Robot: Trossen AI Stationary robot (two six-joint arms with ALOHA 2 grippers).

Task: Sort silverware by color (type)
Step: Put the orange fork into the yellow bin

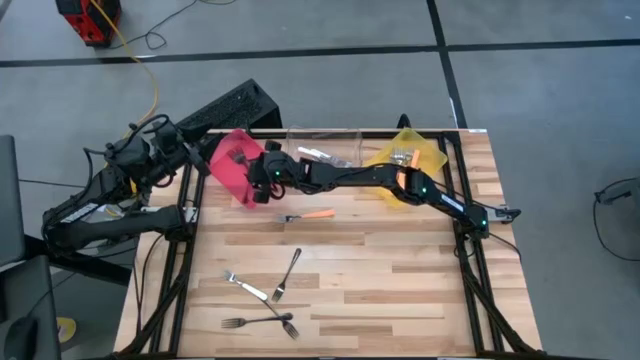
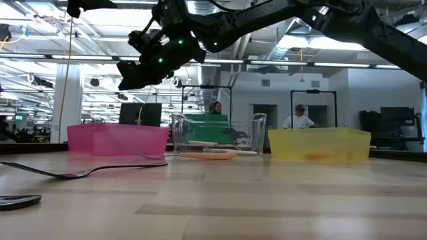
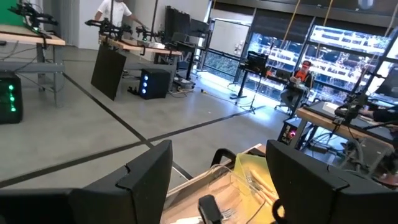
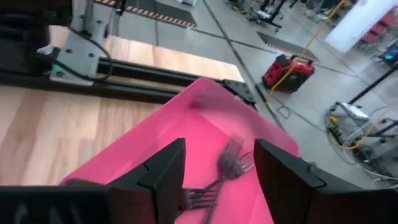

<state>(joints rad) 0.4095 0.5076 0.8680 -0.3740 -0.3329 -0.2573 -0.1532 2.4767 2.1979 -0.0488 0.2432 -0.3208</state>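
Right wrist view, right gripper [image 4: 214, 177] over the pink bin [image 4: 186, 134], fingers parted and empty, dark forks [image 4: 224, 171] lying in the bin below and between them, left gripper [image 3: 217, 180] off-table, partly open.

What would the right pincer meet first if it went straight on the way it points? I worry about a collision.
Probably the dark forks lying in the pink bin: the open right pincer aims down at them. Depth is unclear.

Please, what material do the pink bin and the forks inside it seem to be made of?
The square pink bin looks like smooth, slightly translucent plastic: the low view shows light passing through its walls. The two dark forks inside look like dark-finished metal, with a dull grey sheen on thin tines, though coated plastic cannot be excluded.
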